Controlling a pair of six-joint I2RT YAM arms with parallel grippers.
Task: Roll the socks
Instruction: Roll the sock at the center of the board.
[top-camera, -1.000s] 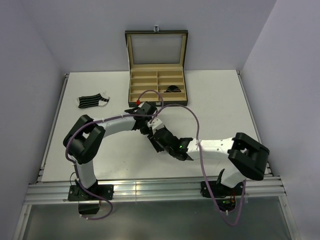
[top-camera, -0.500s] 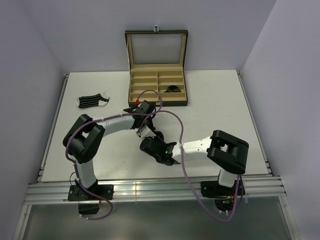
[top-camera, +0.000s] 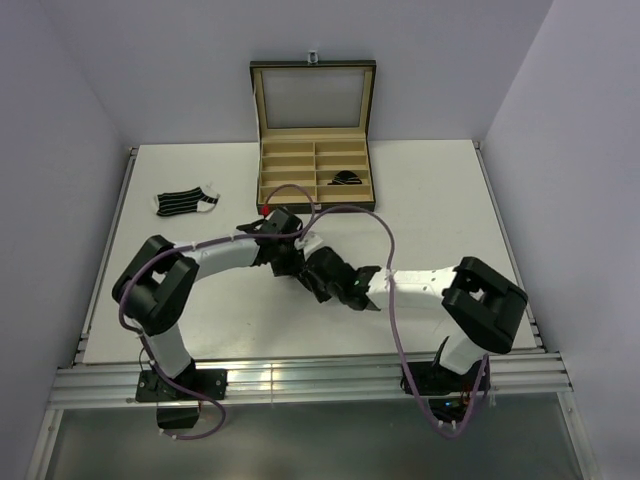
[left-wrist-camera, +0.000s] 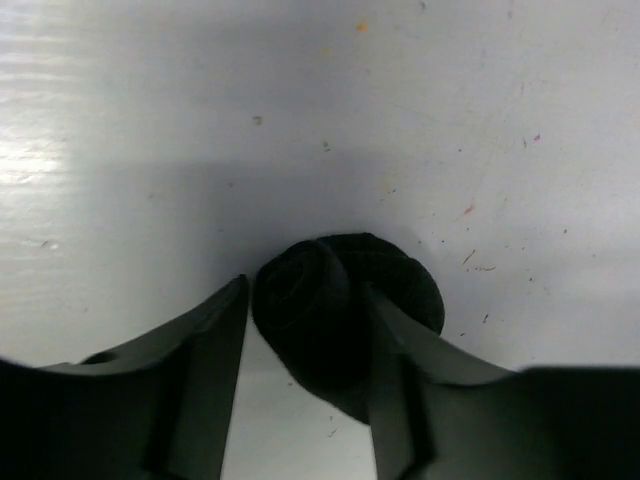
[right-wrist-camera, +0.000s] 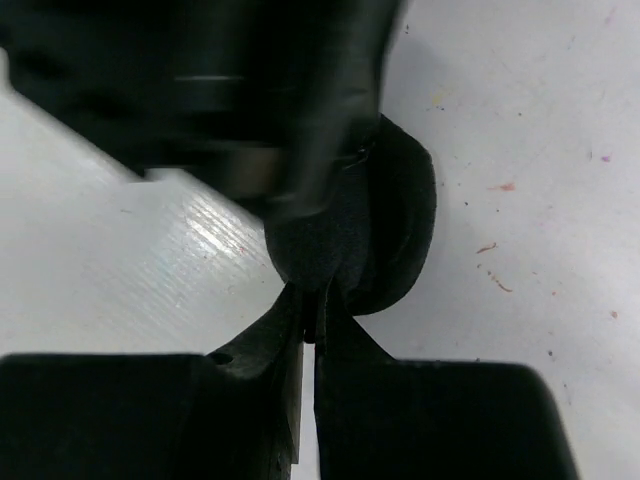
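Observation:
A plain black sock, rolled into a bundle (left-wrist-camera: 335, 300), lies on the white table between the two wrists. My left gripper (left-wrist-camera: 305, 292) stands open around it, one finger touching the roll and a gap at the other. My right gripper (right-wrist-camera: 312, 300) is shut, pinching the edge of the same black roll (right-wrist-camera: 395, 220). In the top view both grippers (top-camera: 305, 265) meet mid-table and hide the roll. A flat striped sock (top-camera: 185, 202) lies at the far left. Another dark rolled sock (top-camera: 346, 178) sits in a right compartment of the box.
The black box with tan lining (top-camera: 290, 170) stands open at the back centre, its lid upright. The left arm's cable (top-camera: 300, 192) loops just in front of the box. Both arms reach in over the table's middle.
My left jaws have opened off the black roll. My right jaws have closed onto its edge, and the right arm has come down a little beside the left wrist.

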